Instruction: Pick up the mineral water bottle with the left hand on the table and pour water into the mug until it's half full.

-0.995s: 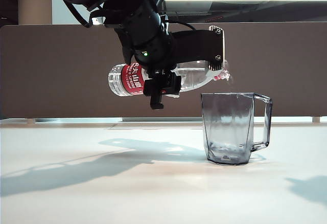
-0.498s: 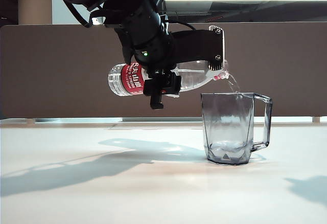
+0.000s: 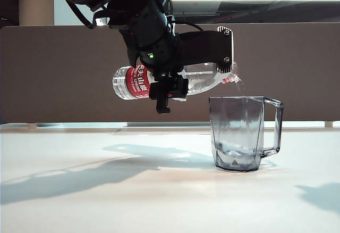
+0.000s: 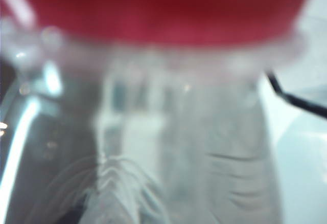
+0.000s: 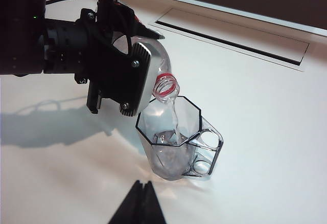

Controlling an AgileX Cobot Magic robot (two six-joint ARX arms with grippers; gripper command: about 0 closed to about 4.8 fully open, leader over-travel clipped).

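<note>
The faceted, grey-tinted mug [image 3: 245,133] stands on the glossy white table [image 3: 106,201] toward its right side, holding only a shallow pool of water [image 3: 234,151] at the bottom. Above it the left gripper [image 3: 180,81] clamps the clear mineral water bottle [image 3: 175,81], lying nearly level, its open mouth over the rim. The right wrist view shows a thin stream [image 5: 175,123] falling into the octagonal mug [image 5: 176,142], plus the right gripper [image 5: 139,207], its dark fingertips seemingly pressed together. The left wrist view is a blur of red label [image 4: 158,6] and ribbed plastic.
</note>
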